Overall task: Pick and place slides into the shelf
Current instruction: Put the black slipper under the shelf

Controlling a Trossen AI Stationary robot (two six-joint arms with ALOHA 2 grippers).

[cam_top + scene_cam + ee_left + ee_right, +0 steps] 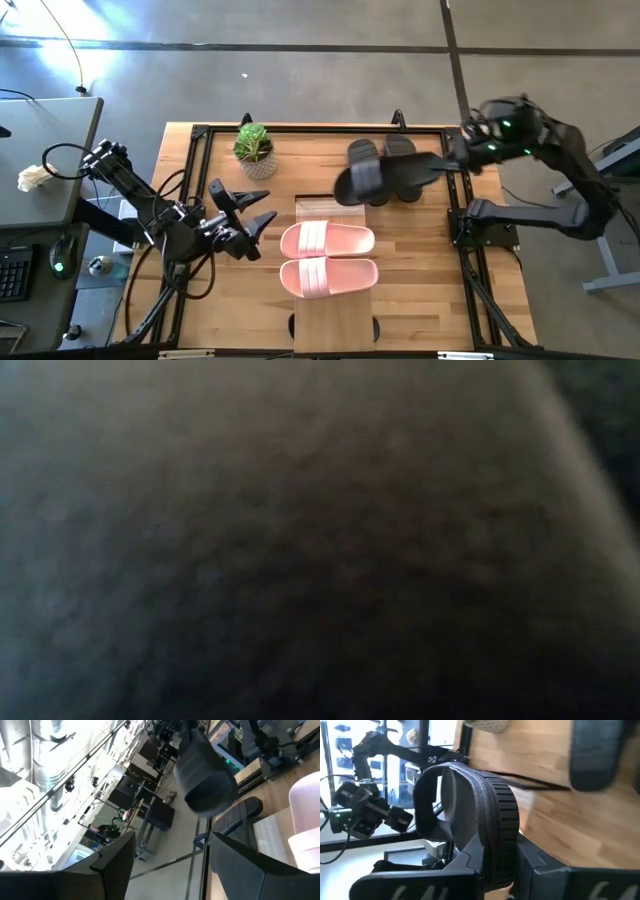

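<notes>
A pale pink pair of slides (328, 260) lies sole-down on the light-wood shelf (335, 322) in the middle of the table. My right gripper (440, 165) is shut on a black slide (365, 180), which hangs above two more black slides (402, 160) lying flat near the far edge. My left gripper (258, 207) hovers open to the left of the pink pair, with nothing between its fingers (235, 865). In the left wrist view the held black slide (205, 775) floats ahead. Something dark and blurred fills the low view. My right gripper pinches the black slide's sole (495, 845) near one end, one finger on the footbed side and one on the underside, the ribbed edge facing the wrist camera. The fingers come from the table's right, slanting down. The slide is lifted clear, its strap (437, 800) beyond the fingers.
A potted plant (254, 148) stands at the far left of the tabletop. A black metal frame (300, 130) runs around the table's edges. Bare butcher-block tabletop (430, 270) shows to the right of the pink pair.
</notes>
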